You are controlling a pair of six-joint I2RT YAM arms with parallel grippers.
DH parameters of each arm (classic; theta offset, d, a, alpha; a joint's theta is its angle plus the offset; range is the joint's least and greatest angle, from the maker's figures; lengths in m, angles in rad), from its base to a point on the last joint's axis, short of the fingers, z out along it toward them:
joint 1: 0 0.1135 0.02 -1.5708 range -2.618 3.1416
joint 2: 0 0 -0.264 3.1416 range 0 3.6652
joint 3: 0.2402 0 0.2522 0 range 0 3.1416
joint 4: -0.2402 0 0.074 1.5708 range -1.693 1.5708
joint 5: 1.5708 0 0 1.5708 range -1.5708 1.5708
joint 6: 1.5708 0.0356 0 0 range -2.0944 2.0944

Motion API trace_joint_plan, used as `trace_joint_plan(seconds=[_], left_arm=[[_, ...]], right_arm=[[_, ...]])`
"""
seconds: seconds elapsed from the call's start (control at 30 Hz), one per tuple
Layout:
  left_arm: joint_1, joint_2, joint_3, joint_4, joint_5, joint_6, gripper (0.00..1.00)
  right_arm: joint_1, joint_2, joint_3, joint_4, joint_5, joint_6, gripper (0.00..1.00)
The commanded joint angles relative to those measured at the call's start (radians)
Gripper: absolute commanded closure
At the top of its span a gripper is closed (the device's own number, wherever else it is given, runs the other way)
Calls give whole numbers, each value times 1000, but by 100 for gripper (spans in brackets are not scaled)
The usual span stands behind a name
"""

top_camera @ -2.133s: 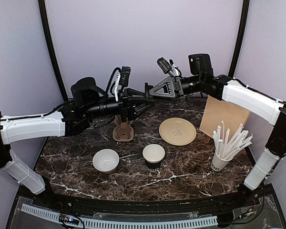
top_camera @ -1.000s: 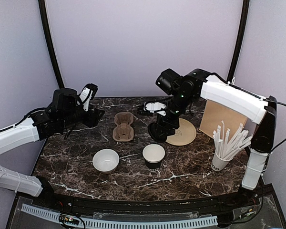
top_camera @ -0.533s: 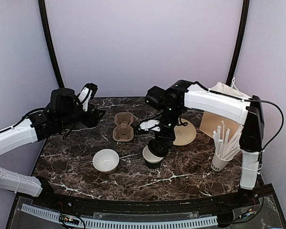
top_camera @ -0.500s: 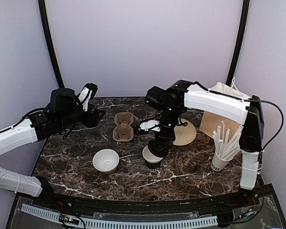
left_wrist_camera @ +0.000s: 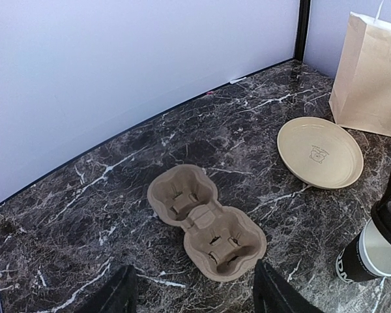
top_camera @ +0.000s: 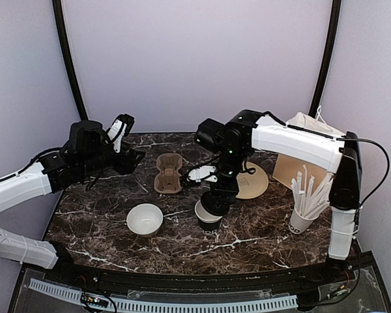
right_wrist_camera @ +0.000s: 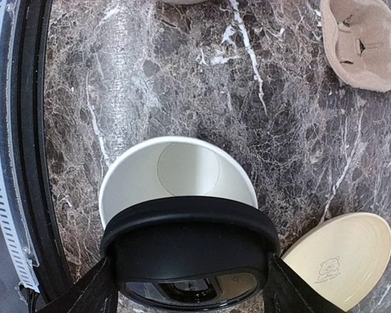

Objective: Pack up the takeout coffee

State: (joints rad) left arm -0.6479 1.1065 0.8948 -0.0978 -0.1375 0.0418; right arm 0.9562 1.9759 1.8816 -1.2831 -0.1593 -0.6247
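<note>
Right gripper (right_wrist_camera: 189, 270) clamps the lid (right_wrist_camera: 190, 238), covering only part of the cup (right_wrist_camera: 173, 171); centre and level it before pressing. Left gripper (left_wrist_camera: 195, 297) hangs spread, well apart from the cup; carrier (left_wrist_camera: 205, 222) lies near it.

blk lid (right_wrist_camera: 189, 251), cup (right_wrist_camera: 176, 173) white inside, tan plate (right_wrist_camera: 342, 257) (bear print)

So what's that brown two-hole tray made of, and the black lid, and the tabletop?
The cup carrier looks like molded paper pulp: matte tan, soft fibrous edges. The lid is probably plastic: smooth black with a slight sheen. The tabletop is a glossy dark surface with white veins, marble or a printed imitation; the pictures can't settle which.
</note>
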Motion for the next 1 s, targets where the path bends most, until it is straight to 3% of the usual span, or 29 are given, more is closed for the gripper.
trace_joint_plan(seconds=[0.0, 0.67, 0.97], left_arm=[[7, 5, -4, 14, 12, 12, 37], [10, 11, -4, 13, 28, 13, 37], [10, 9, -4, 11, 27, 17, 37]], right_arm=[[43, -62, -6, 16, 50, -5, 27], [59, 26, 48, 15, 60, 5, 27], [62, 48, 66, 19, 64, 11, 20]])
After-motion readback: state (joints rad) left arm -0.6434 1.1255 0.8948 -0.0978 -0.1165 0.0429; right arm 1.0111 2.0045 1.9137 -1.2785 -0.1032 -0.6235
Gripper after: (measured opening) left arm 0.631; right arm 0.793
